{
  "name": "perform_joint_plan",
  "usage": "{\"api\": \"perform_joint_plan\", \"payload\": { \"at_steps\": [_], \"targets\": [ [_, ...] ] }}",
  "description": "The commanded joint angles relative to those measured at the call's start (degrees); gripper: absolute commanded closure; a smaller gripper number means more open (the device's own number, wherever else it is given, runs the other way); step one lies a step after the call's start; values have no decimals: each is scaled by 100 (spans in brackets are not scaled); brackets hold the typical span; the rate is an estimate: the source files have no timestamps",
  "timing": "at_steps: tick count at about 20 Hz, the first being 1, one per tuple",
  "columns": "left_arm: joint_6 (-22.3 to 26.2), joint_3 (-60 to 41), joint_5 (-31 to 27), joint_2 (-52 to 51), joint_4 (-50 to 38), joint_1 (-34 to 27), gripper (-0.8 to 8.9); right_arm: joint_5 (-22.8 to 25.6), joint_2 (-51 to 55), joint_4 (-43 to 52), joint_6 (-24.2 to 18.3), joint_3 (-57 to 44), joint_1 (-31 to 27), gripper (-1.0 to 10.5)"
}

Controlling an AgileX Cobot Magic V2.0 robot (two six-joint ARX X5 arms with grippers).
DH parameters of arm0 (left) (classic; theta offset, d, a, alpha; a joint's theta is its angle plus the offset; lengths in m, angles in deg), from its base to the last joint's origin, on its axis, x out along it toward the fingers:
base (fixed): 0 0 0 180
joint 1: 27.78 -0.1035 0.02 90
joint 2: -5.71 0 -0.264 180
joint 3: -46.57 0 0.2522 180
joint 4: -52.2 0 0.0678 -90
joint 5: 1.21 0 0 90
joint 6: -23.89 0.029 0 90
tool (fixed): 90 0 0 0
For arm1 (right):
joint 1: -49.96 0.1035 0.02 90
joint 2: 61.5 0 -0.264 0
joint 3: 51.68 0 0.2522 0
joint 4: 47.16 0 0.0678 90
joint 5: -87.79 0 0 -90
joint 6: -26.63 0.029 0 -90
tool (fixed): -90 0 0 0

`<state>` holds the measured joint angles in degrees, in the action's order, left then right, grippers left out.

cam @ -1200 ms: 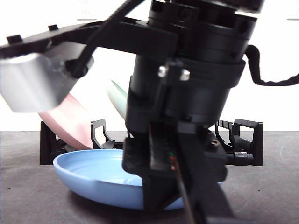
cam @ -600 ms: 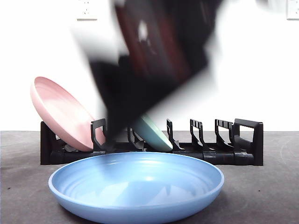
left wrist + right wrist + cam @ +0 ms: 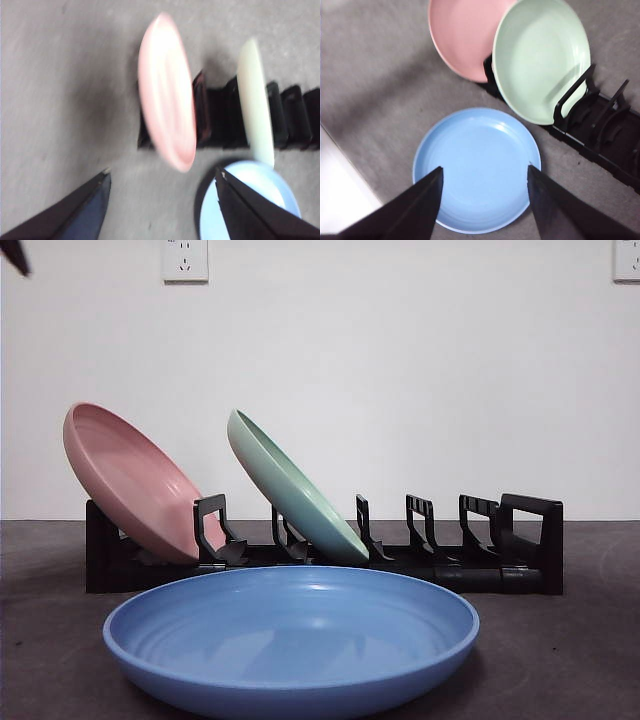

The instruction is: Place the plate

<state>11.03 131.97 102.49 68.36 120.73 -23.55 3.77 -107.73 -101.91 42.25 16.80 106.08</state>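
Note:
A blue plate [image 3: 290, 640] lies flat on the table in front of a black rack [image 3: 450, 565]. A pink plate [image 3: 130, 485] leans in the rack's left slot and a green plate [image 3: 290, 490] leans in a slot beside it. My left gripper [image 3: 162, 177] is open and empty, high above the pink plate [image 3: 167, 95] and the rack's end. My right gripper [image 3: 485, 172] is open and empty, high above the blue plate [image 3: 477, 167], with the green plate [image 3: 540, 60] beyond it. In the front view only a black tip [image 3: 14, 254] shows at the top left corner.
The rack has several free slots to the right of the green plate [image 3: 470, 530]. A white wall with sockets [image 3: 185, 258] stands behind. The table's edge and a white floor [image 3: 340, 195] show in the right wrist view.
The arm that filled the front view over the blue plate has lifted away and left the picture. The green plate now stands free in the rack. The blue plate lies flat.

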Motion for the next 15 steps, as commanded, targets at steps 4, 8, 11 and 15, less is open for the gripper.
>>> {"api": "perform_joint_plan", "payload": {
  "at_steps": [4, 8, 11, 15],
  "targets": [
    [20, 907, -83, 1552, -308, 374, 481, 2, 260, -31, 461, 79, 37, 681],
    [125, 1019, -542, 2221, -669, 481, 481, 4, 251, -208, 501, 79, 37, 681],
    [179, 1021, -684, 2511, -763, 479, 481, 4, 254, -208, 503, 79, 37, 681],
    [216, 1021, -684, 2776, -894, 479, 482, 9, 254, -203, 501, 79, 37, 681]
  ]
}}
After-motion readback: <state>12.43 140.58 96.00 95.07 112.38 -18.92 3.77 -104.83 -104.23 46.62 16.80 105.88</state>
